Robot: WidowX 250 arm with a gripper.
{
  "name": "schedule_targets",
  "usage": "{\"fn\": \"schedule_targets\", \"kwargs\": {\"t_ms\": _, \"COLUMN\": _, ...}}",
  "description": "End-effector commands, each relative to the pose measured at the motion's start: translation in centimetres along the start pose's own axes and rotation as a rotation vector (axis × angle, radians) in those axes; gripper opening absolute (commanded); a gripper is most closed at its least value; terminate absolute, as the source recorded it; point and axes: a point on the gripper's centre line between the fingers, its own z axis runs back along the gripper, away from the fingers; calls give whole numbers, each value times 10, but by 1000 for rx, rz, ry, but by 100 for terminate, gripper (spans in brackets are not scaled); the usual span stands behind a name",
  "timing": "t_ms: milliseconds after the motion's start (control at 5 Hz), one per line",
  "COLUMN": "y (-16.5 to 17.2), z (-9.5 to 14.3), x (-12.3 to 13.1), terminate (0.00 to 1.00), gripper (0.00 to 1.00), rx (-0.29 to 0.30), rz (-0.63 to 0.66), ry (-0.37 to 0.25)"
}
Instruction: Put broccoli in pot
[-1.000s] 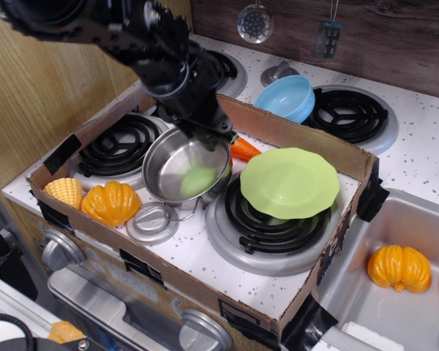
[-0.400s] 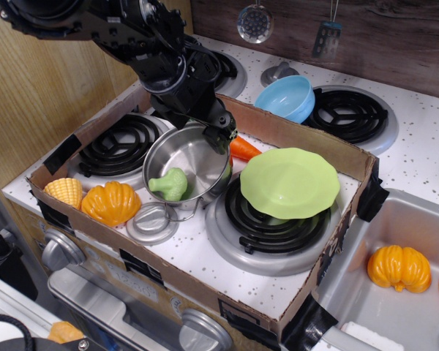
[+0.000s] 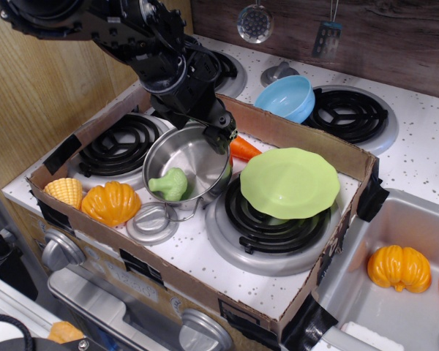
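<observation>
— Observation.image: we see the broccoli (image 3: 170, 183) lying inside the pot (image 3: 197, 156), at its 7 o'clock.
— We cannot tell our gripper's (image 3: 218, 135) jaws; speckled worktop (image 3: 205, 252), wood wall.

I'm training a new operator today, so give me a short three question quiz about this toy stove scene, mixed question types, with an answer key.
1. True or false: the broccoli lies inside the pot.
2. Multiple choice: what sits on the front right burner? A) blue bowl B) green plate C) corn
3. Short answer: which orange item pokes out between the pot and the green plate?

Key:
1. True.
2. B; the blue bowl is at the back, the corn at the front left.
3. The carrot.
</observation>
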Motion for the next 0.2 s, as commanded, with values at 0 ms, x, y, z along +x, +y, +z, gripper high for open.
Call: {"fn": "schedule_targets", "kwargs": {"t_ms": 0, "y": -3, "z": 10, "x": 15, "terminate": 100, "gripper": 100, "rx": 16, "rz": -6, "ry": -33}}
